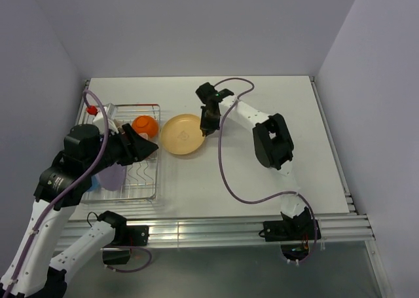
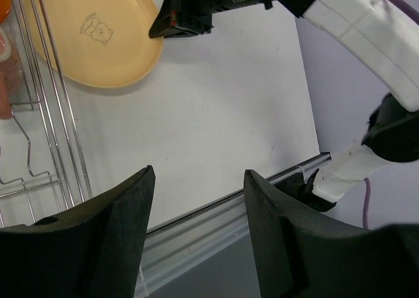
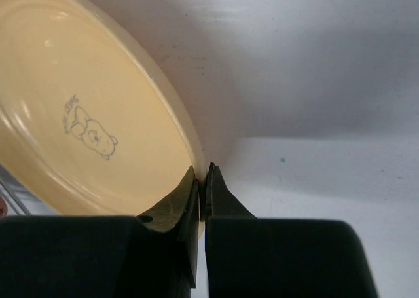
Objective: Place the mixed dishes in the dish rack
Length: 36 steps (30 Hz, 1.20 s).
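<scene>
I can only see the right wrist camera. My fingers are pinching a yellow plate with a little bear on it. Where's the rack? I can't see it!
Observer: The top view shows it. The dish rack is just left of your tan plate, on the side opposite your right gripper.
Operator: Is anything inside it?
Observer: Yes. An orange dish sits in the back right corner, the corner nearest your plate.
Operator: What's the other arm doing?
Observer: The left gripper is open and holding nothing, up by the rack's right edge.
</scene>
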Available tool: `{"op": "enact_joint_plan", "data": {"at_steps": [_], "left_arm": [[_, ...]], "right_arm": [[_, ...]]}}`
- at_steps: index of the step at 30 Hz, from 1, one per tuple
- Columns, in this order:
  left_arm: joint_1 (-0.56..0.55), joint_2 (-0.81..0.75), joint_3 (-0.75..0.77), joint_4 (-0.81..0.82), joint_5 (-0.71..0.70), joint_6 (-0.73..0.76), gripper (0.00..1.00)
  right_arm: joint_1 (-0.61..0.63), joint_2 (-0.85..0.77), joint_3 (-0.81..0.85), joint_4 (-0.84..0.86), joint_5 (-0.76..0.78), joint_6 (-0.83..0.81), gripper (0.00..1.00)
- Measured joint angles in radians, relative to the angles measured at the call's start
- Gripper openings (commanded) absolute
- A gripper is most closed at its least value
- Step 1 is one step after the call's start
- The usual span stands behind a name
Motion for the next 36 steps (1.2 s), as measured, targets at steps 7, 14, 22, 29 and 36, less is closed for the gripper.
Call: {"op": "enact_joint_plan", "data": {"at_steps": [7, 14, 22, 29, 36], "left_arm": [[0.000, 0.080, -0.021, 0.048, 0.029, 0.000, 0.65], [0.000, 0.246, -0.021, 0.143, 0.089, 0.005, 0.64], [0.000, 0.387, -0.021, 0.247, 0.220, 0.017, 0.65], [-0.009, 0.409, -0.064, 0.471, 0.407, -0.047, 0.66], [-0.036, 0.431, -0.111, 0.581, 0.516, -0.115, 0.46]], "right_arm": [[-0.026, -0.282, -0.266, 0.015, 0.046, -0.035, 0.00], [-0.163, -0.703, -0.430, -0.066, 0.010, -0.104, 0.00], [-0.154, -0.979, -0.499, -0.161, -0.174, -0.131, 0.00], [-0.154, -0.989, -0.525, -0.193, -0.319, -0.132, 0.00], [-0.154, -0.987, -0.514, -0.195, -0.410, -0.125, 0.00]]}}
